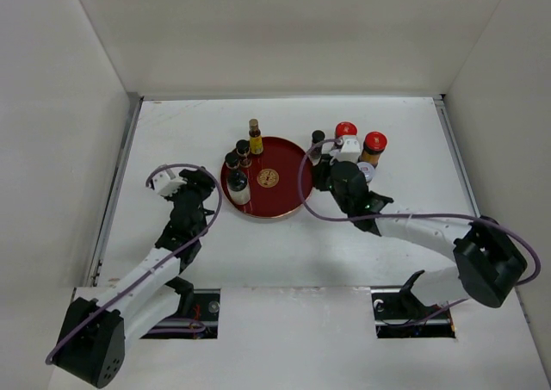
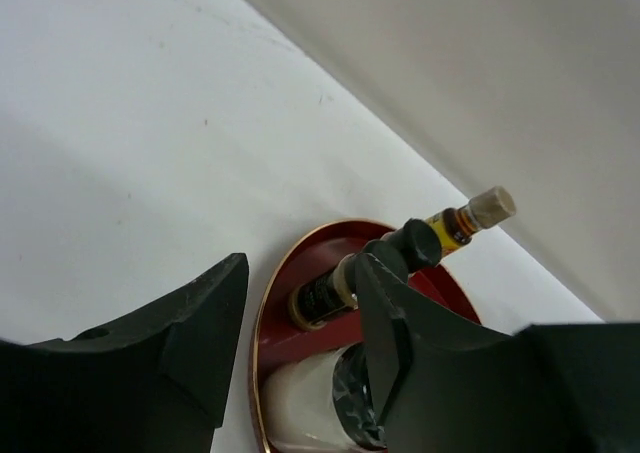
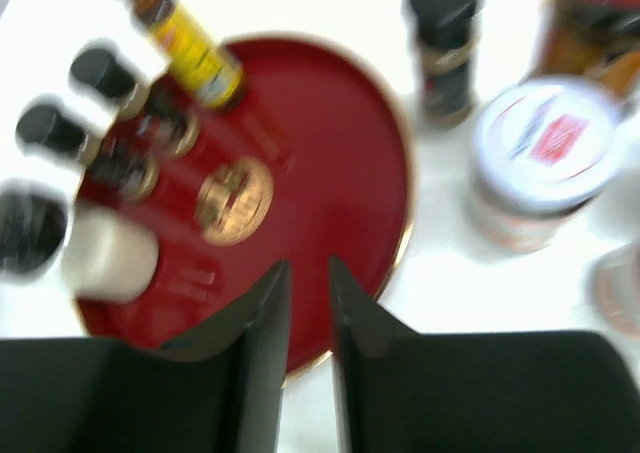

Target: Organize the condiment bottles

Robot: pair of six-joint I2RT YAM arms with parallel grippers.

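The round dark-red tray (image 1: pixel 288 162) holds a yellow-labelled bottle (image 1: pixel 255 138), two dark black-capped bottles (image 1: pixel 244 153) and a white-bodied black-capped bottle (image 1: pixel 238 188). To its right on the table stand a dark bottle (image 1: pixel 318 144), two red-lidded jars (image 1: pixel 346 131) and two white-lidded jars (image 1: pixel 366 173). My left gripper (image 1: pixel 209 186) is open and empty beside the tray's left rim (image 2: pixel 265 323), with the white-bodied bottle (image 2: pixel 300 398) just ahead. My right gripper (image 3: pixel 309 268) is empty, its jaws nearly together, above the tray's right edge (image 3: pixel 400 233).
White walls enclose the table on the left, back and right. In the right wrist view a dark bottle (image 3: pixel 445 43) and a white-lidded jar (image 3: pixel 540 158) stand close to the tray's right rim. The right arm's cable loops over the tray's right side.
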